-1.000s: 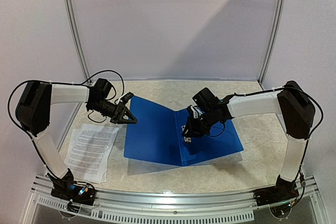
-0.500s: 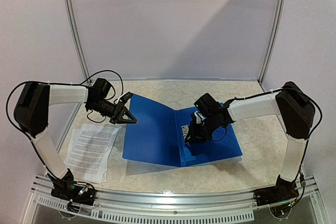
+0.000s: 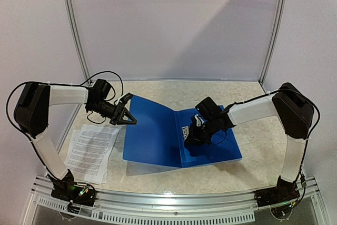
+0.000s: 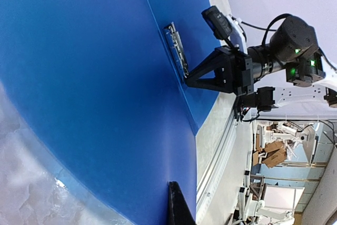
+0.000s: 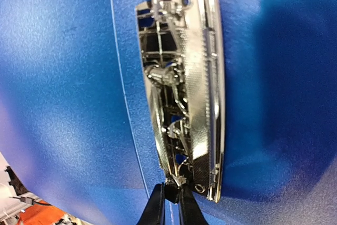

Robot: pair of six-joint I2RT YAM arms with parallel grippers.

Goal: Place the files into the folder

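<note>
At the folder's (image 3: pixel 152 138) inner spine, the right pincer (image 5: pixel 170 204) is closed on the small tab at the near end of the metal clip (image 5: pixel 184 88). Its fingers (image 5: pixel 155 209) are almost together, with the tab pinched between them. The clip is chrome and long, and runs parallel to the crease, just on the right-cover side of it. From the left wrist view the right pincer (image 4: pixel 185 80) comes to a point exactly at the clip's (image 4: pixel 177 51) end.

The left pincer (image 3: pixel 128 115) is clamped on the left edge of the folder's left cover. Only one finger (image 4: pixel 178 206) shows in its own camera, hard against the blue sheet; the other is hidden behind the cover.

Folder state: open like a book in the middle of the worktop (image 3: pixel 263 135). The right cover lies flat. The left cover is tilted up off the surface, with a shadow under its near edge.

The files (image 3: pixel 90 151) are white printed sheets lying flat on the worktop just left of the folder, outside it, near the left arm's lower link. Sheet count can't be made out.
</note>
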